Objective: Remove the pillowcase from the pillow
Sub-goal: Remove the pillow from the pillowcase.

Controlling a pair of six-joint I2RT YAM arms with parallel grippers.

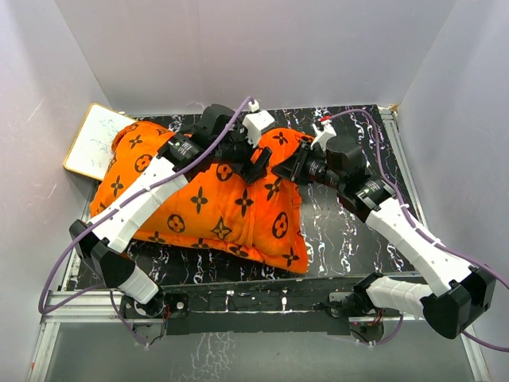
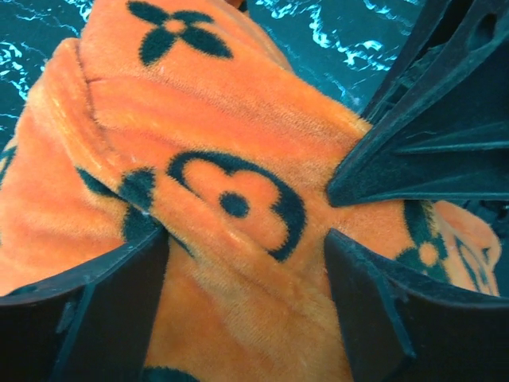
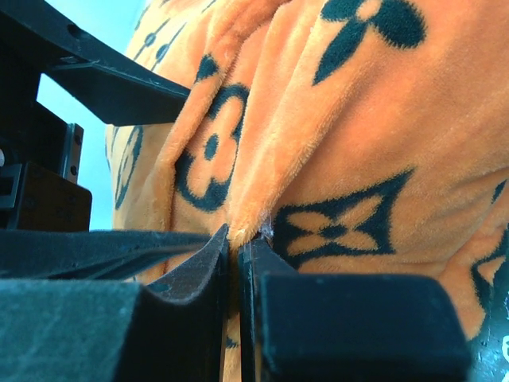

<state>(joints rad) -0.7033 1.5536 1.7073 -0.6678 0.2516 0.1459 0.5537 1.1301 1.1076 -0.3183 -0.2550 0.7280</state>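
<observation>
Though already taken in hand, barely begun. No sight of the pillow: hidden wholly inside the pillowcase, lying plump across the left and middle of the dark marbled table, near a white board at the far left corner. At the far right part of the cover, right gripper pinched tight on a raised ridge of orange plush. Just beside it, left gripper spread wide, straddling a fold with fabric between the fingers but not clamped. Done so far, judging by this: one pinch secured, though impossible to locate the open end. Left to do: closing the second grip, holding the pillow back, and peeling the whole cover off.
</observation>
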